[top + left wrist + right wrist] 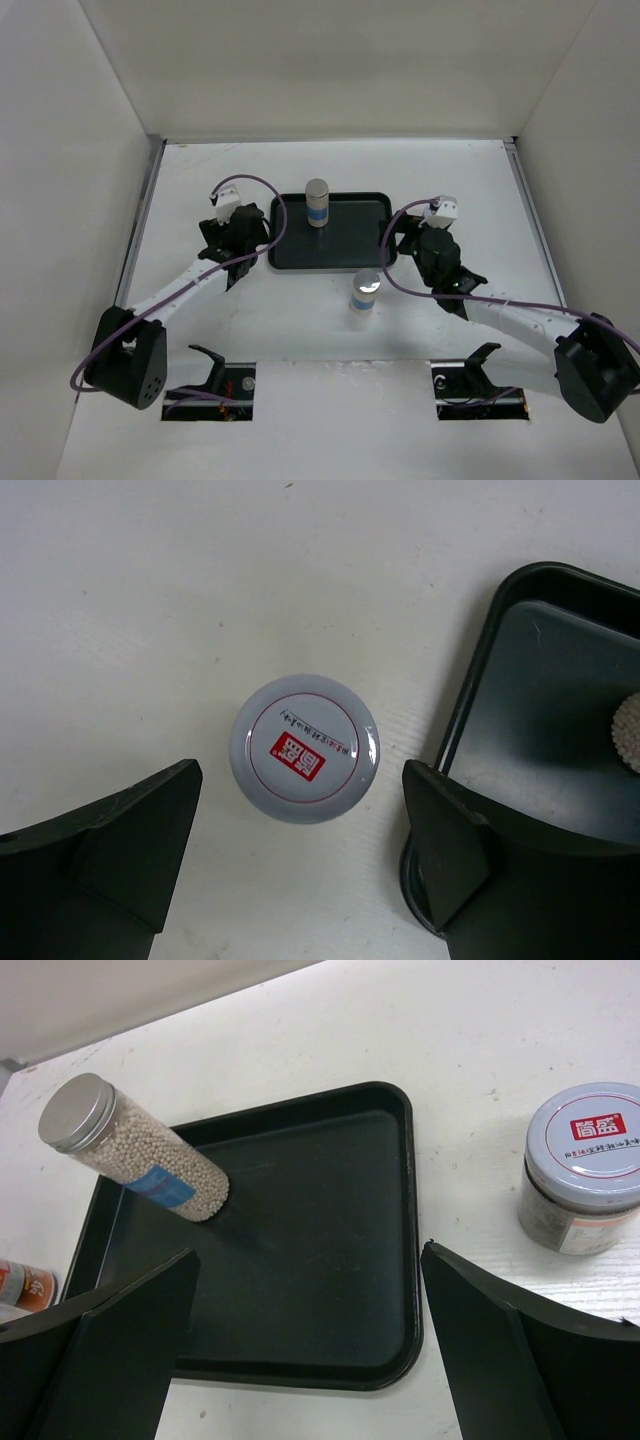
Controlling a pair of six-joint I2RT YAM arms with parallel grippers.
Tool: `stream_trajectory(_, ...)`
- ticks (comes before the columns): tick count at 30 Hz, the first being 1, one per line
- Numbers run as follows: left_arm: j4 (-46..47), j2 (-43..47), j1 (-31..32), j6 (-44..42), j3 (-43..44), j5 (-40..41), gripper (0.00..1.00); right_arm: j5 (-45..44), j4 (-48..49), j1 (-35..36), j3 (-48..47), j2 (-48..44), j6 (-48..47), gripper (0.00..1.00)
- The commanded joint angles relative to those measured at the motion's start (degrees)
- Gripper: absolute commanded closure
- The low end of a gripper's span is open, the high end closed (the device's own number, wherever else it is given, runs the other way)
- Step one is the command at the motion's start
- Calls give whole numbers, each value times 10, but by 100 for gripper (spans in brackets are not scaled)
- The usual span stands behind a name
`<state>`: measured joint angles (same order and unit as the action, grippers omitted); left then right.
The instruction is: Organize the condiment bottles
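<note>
White table [330, 175], black tray [350, 235] holding one bead-filled jar [135, 1150], short jar [580, 1170] outside, left tool [300, 785], right tool [310, 1255] both wide

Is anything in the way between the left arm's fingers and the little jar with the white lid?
Nothing visible. The short white-lidded jar stands on the white table between the open left fingers; the black rectangular tray sits off to one side.
</note>
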<state>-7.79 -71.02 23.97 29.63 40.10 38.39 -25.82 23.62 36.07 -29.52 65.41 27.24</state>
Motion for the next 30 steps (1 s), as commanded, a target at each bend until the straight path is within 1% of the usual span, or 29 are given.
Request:
stream_trajectory(1,66,-25,-18,11,-8,-2,20,9,26,1,-21,2,1,0)
stream_trajectory(3,89,-34,-26,14,-16,-9,24,7,26,1,-22,1,-3,0)
stream_trajectory(5,109,-39,-35,15,-21,-20,30,9,28,1,-20,2,0,0)
stream_trajectory(6,110,-39,-37,17,-20,-27,36,10,28,1,-21,5,1,0)
stream_trajectory(9,110,-26,-35,14,-20,-25,50,9,25,2,-25,8,-3,0)
stream_trajectory(11,102,-2,-35,10,-19,-28,55,9,28,2,-22,5,-3,0)
stream_trajectory(15,65,85,-23,-8,13,-31,57,10,28,2,-23,5,-3,0)
stream_trajectory(18,49,110,15,-12,49,-32,57,9,31,2,-22,9,-2,0)
stream_trajectory(21,57,87,62,-6,71,-39,57,8,29,2,-25,14,-3,0)
stream_trajectory(23,76,61,81,-4,80,-43,57,6,31,2,-24,13,-4,0)
stream_trajectory(30,157,-59,106,-8,111,-65,57,4,31,2,-19,7,-4,0)
